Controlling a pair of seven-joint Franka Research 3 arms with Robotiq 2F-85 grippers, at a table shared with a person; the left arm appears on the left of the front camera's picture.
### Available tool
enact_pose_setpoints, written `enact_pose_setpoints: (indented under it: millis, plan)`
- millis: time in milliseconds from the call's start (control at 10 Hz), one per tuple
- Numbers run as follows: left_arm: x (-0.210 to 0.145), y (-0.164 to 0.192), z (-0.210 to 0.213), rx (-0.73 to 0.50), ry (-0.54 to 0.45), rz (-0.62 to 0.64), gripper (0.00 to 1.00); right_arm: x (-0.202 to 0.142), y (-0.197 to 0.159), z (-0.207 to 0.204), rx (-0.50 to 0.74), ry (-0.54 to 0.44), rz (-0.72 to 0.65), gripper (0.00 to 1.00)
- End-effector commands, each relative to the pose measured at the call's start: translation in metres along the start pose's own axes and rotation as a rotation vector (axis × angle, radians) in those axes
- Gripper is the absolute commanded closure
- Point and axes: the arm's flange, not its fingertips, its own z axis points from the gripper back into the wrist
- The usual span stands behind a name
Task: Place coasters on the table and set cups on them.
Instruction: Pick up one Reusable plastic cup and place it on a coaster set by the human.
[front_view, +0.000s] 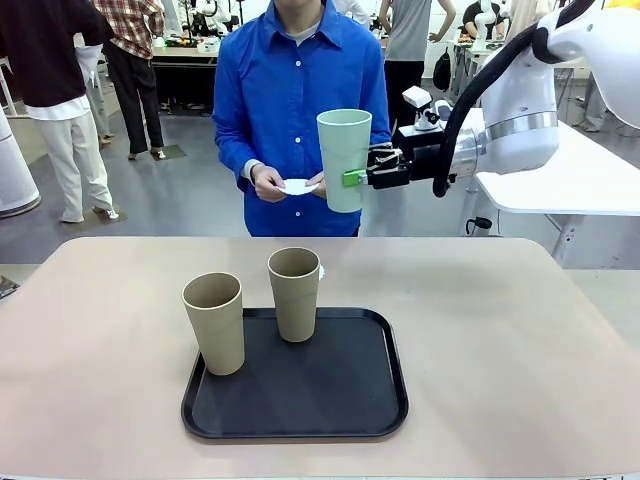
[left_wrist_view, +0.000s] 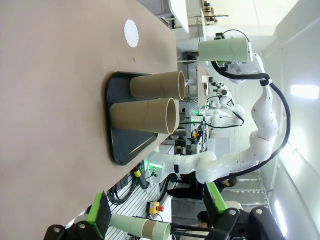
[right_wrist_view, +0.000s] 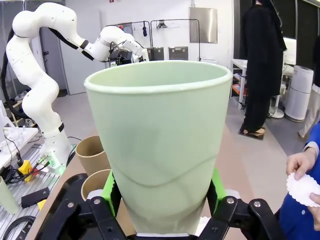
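My right gripper (front_view: 354, 178) is shut on the pale mint green cup (front_view: 343, 160) and holds it upright in the air over the far edge of the table (front_view: 500, 330). Its green pads press both sides of that cup (right_wrist_view: 160, 150) low down. Two tan-brown cups (front_view: 214, 322) (front_view: 294, 293) stand on the black tray (front_view: 340, 400). One white coaster (left_wrist_view: 131, 33) lies on the table beyond the tray. The person in a blue shirt holds another coaster (front_view: 298, 186) in both hands. My left gripper (left_wrist_view: 157, 210) is open and holds nothing, well short of the tray (left_wrist_view: 120, 150).
A white glossy table (front_view: 570, 180) stands behind my right arm. Other people and benches are farther back in the room. Bare tabletop lies to the left and right of the tray.
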Motion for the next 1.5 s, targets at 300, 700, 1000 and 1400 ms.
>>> enact_pose_setpoints:
  millis: [300,700,1000,1400]
  plan:
    - [0.000,-0.001,0.002,-0.004,-0.005,-0.004,0.00,-0.041,-0.034,-0.031,0.050,-0.031,-0.018,0.17]
    - [0.000,-0.001,0.002,-0.004,-0.005,-0.004,0.00,-0.070,-0.048,-0.064,0.079,-0.060,0.032,0.17]
    - [0.000,-0.001,0.002,-0.004,-0.005,-0.004,0.00,-0.074,-0.040,-0.063,0.085,-0.034,0.015,0.17]
    - [0.000,-0.001,0.002,-0.004,-0.005,-0.004,0.00,-0.074,-0.040,-0.063,0.085,-0.034,0.015,0.17]
